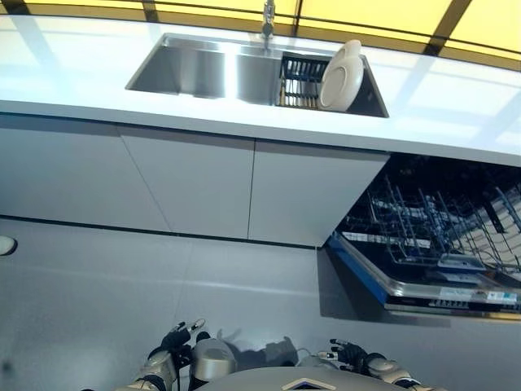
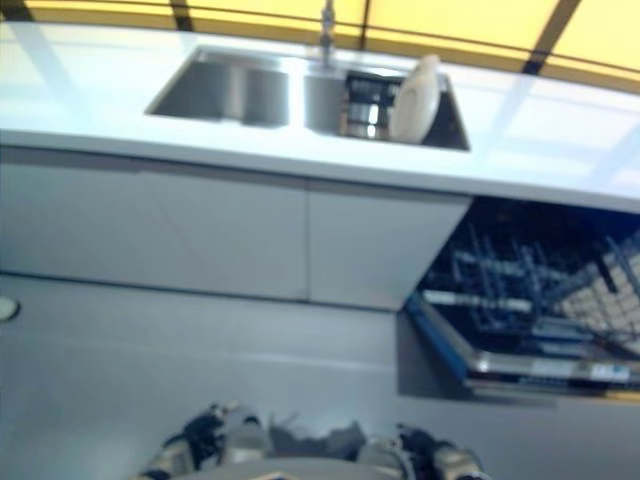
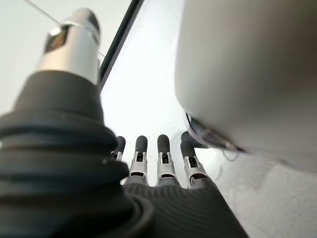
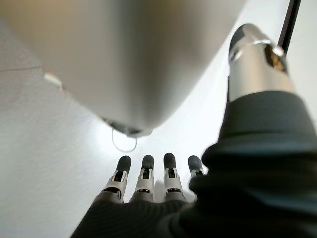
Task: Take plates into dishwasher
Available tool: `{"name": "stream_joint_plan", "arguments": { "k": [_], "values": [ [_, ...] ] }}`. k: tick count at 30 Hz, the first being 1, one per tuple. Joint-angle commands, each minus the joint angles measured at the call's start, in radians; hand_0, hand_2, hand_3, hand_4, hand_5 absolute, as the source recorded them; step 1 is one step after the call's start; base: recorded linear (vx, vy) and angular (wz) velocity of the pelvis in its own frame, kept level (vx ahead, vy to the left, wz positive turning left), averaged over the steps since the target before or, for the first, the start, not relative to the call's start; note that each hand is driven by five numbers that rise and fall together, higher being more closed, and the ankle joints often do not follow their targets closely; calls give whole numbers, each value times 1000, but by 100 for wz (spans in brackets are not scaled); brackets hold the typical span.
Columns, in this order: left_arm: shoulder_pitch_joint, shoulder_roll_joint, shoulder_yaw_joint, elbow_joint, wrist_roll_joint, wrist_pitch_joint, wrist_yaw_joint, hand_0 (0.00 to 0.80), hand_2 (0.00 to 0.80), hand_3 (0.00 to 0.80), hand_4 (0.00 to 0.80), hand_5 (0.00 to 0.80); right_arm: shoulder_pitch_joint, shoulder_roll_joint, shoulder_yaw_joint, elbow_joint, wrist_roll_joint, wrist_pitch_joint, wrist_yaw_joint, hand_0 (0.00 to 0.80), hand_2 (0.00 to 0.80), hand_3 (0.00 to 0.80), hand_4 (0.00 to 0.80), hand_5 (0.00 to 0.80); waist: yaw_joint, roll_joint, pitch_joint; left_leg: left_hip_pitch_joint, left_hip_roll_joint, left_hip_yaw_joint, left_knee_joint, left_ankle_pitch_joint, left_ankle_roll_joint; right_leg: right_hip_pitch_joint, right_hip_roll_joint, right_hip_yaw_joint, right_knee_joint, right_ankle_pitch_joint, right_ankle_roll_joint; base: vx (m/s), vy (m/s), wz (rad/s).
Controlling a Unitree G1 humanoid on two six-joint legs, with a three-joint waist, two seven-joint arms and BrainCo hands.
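Observation:
White plates (image 1: 341,76) stand on edge in a black rack (image 1: 299,80) inside the steel sink (image 1: 195,69), far from me. The dishwasher (image 1: 440,236) is open at the right, its door down and its wire rack (image 1: 431,224) pulled out. My left hand (image 1: 175,338) hangs low by my body at the lower edge of the eye views, fingers (image 3: 141,151) relaxed and holding nothing. My right hand (image 1: 350,354) hangs likewise on the other side, its fingers (image 4: 146,168) straight and empty.
A white counter (image 1: 456,106) runs across the top with a tap (image 1: 267,16) behind the sink. Grey cabinet doors (image 1: 195,183) stand below it. Grey floor (image 1: 122,285) lies between me and the cabinets. A pale round object (image 1: 5,244) sits at the left edge.

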Motion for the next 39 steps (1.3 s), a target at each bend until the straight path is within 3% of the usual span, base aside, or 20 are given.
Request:
{"name": "stream_joint_plan", "arguments": {
  "k": [1, 3, 4, 5, 6, 7, 9, 10, 12, 14, 16, 18, 19, 21, 22, 24, 25, 28, 36, 39],
  "values": [
    [-22, -44, -22, -13, 29, -7, 6, 0, 0, 0, 0, 0, -35, -32, 18, -26, 12, -35, 20, 0, 0, 0, 0, 0, 19, 2, 2, -161, 18, -53, 88, 137, -23, 155, 9, -17, -98, 67, -19, 114, 47, 1],
    [-23, -40, -25, -17, 31, -6, 6, 0, 0, 0, 0, 0, -37, -35, 14, -26, 23, -35, 31, 0, 0, 0, 0, 0, 21, -4, 6, -175, 13, -60, 134, 116, -13, 154, 6, -12, -81, 59, -18, 100, 73, 3],
    [-25, -37, -25, -19, 37, -3, 4, 0, 0, 0, 0, 0, -39, -34, 9, -23, 27, -38, 33, 0, 0, 0, 0, 0, 23, -2, 7, -185, 13, -45, 150, 119, 14, 145, 10, -17, -72, 70, -23, 124, 74, 5],
    [-25, -37, -26, -18, 38, -2, 3, 0, 0, 0, 0, 0, -38, -35, 9, -22, 27, -38, 34, 0, 0, 0, 0, 0, 20, -8, 7, -182, 4, -66, 161, 97, -1, 152, 5, -6, -64, 50, -17, 139, 147, 11],
    [-25, -32, -28, -22, 66, 6, -3, 0, 0, 0, 0, 0, -39, -31, 3, -16, 39, -39, 37, 0, 0, 0, 0, 0, 25, -11, 3, -190, -18, -50, 165, 70, 43, 144, 2, -12, -28, 66, -9, 242, 153, 14],
    [-24, -30, -30, -23, 85, 8, -7, 0, 0, 0, 0, 0, -39, -27, -1, -12, 46, -35, 37, 0, 0, 0, 0, 0, 24, -24, 0, -181, -57, -68, 163, 18, 53, 152, -15, 3, 26, 72, 18, 249, 246, 15],
    [-29, -23, -38, -22, 110, 14, -12, 0, 0, 0, 0, 0, -40, -18, -9, -9, 69, -36, 33, 0, 0, 0, 0, 0, 27, -28, -22, -148, -137, -60, 81, 4, 122, 126, -26, 23, 157, 207, 79, 170, 260, 16],
    [-32, -17, -47, -21, 108, 24, -16, 0, 0, 0, 0, 0, -41, -16, -11, -12, 79, -41, 32, 0, 0, 0, 0, 0, 19, -23, -29, -125, -168, -79, 41, -6, 143, 87, -15, 47, 258, 263, 99, 148, 254, 14],
    [-32, -7, -56, -31, 122, 32, -5, 0, 0, 0, 0, 0, -44, -19, -9, -27, 92, -49, 30, 0, 0, 0, 0, 0, -18, -6, -19, -71, -193, -107, -15, -21, 155, -54, 8, 92, 385, 330, 114, 164, 149, 8],
    [-38, 2, -63, -44, 95, 30, 10, 0, 0, 0, 0, 0, -52, -22, -2, -29, 97, -65, 32, 0, 0, 0, 0, 0, -57, -6, 2, -37, -188, -88, -32, -33, 141, -137, 15, 104, 317, 313, 109, 118, -17, 29],
    [-60, 10, -74, -44, 69, 25, 8, 0, 0, 0, 0, 0, -58, -25, -7, -19, 87, -90, 35, 0, 0, 0, 0, 0, -86, -16, 22, -23, -181, -75, -24, -41, 110, -162, -20, 79, 157, 310, 99, 156, -127, 15],
    [-83, 6, -84, -31, 34, 26, 5, 0, 0, 0, 0, 0, -52, -27, -14, -18, 68, -110, 32, 0, 0, 0, 0, 0, -102, -25, 31, -4, -178, -75, -15, -60, 82, -174, -110, 29, -17, 365, 97, 232, -211, 6],
    [-90, 4, -83, -25, 11, 25, 8, 0, 0, 0, 0, 0, -45, -29, -26, -16, 41, -122, 38, 0, 0, 0, 0, 0, -118, -28, 26, 31, -174, -93, -20, -97, 58, -208, -182, 31, -111, 435, 126, 294, -244, 9],
    [-86, 4, -83, -26, -27, 30, 13, 0, 0, 0, 0, 0, -40, -31, -31, -18, 7, -128, 41, 0, 0, 0, 0, 0, -133, -25, 23, 70, -172, -111, -14, -147, 60, -248, -242, 26, -130, 514, 153, 301, -175, 8],
    [-82, 4, -80, -28, -41, 32, 17, 0, 0, 0, 0, 0, -39, -31, -32, -22, -7, -127, 41, 0, 0, 0, 0, 0, -129, -25, 17, 72, -162, -110, 11, -164, 62, -243, -249, 4, -133, 484, 150, 260, -175, 3],
    [-65, -3, -69, -27, -40, 39, 36, 0, 0, 0, 0, 0, -41, -29, -27, -28, -49, -92, 34, 0, 0, 0, 0, 0, -113, -24, 2, 73, -147, -124, 67, -199, 61, -202, -230, -42, -148, 441, 147, 263, -222, -2],
    [-53, -11, -59, -22, -46, 30, 46, 0, 0, 0, 0, 0, -45, -27, -15, -30, -52, -70, 31, 0, 0, 0, 0, 0, -107, -35, -6, 67, -159, -125, 63, -173, 63, -200, -228, -63, -153, 444, 128, 215, -208, 2],
    [-26, -23, -44, -1, -14, 13, 23, 0, 0, 0, 0, 0, -59, -22, -11, -10, -32, -68, 52, 0, 0, 0, 0, 0, -86, -34, -34, 83, -167, -143, 19, -148, 57, -161, -181, -78, -197, 421, 118, 255, -162, 9],
    [-9, -37, -62, 11, 47, -5, 17, 0, 0, 0, 0, 0, -58, -17, -27, 14, 16, -88, 86, 0, 0, 0, 0, 0, -74, -12, -53, 90, -168, -144, -43, -109, 47, -119, -112, -75, -214, 367, 82, 196, -102, -8],
    [-9, -29, -69, 8, 73, -8, 12, 0, 0, 0, 0, 0, -51, -19, -30, 11, 36, -108, 102, 0, 0, 0, 0, 0, -80, -12, -50, 75, -149, -137, 4, -115, 35, -108, -87, -70, -209, 338, 55, 212, -101, 10]
  ]
}}
